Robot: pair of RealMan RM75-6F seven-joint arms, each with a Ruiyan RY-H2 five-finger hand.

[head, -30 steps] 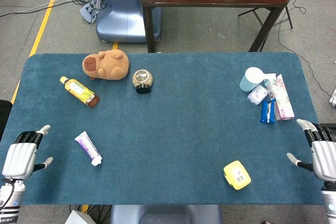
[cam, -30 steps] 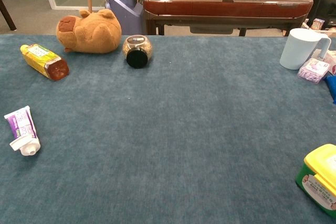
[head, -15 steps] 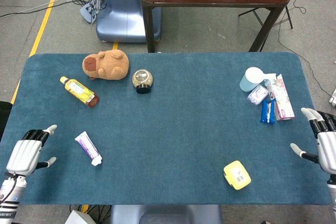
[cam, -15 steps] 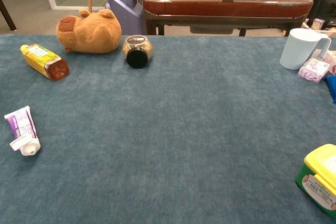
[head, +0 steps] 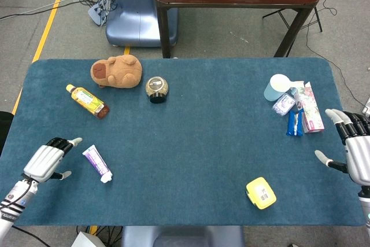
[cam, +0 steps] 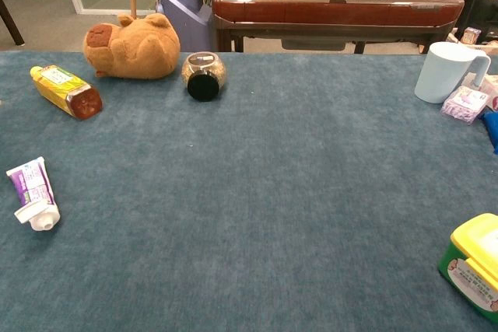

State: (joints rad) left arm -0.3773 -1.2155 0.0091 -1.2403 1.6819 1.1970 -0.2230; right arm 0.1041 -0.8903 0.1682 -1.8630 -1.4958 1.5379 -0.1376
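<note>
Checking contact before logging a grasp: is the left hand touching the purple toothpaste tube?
Apart. The head view shows a strip of blue cloth between the left hand and the toothpaste tube; the hand holds nothing.

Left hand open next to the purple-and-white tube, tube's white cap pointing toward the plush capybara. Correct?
Not quite. The left hand is open beside the purple-and-white tube, but the tube's white cap points toward the table's near edge, away from the brown plush capybara. The head view shows it.
</note>
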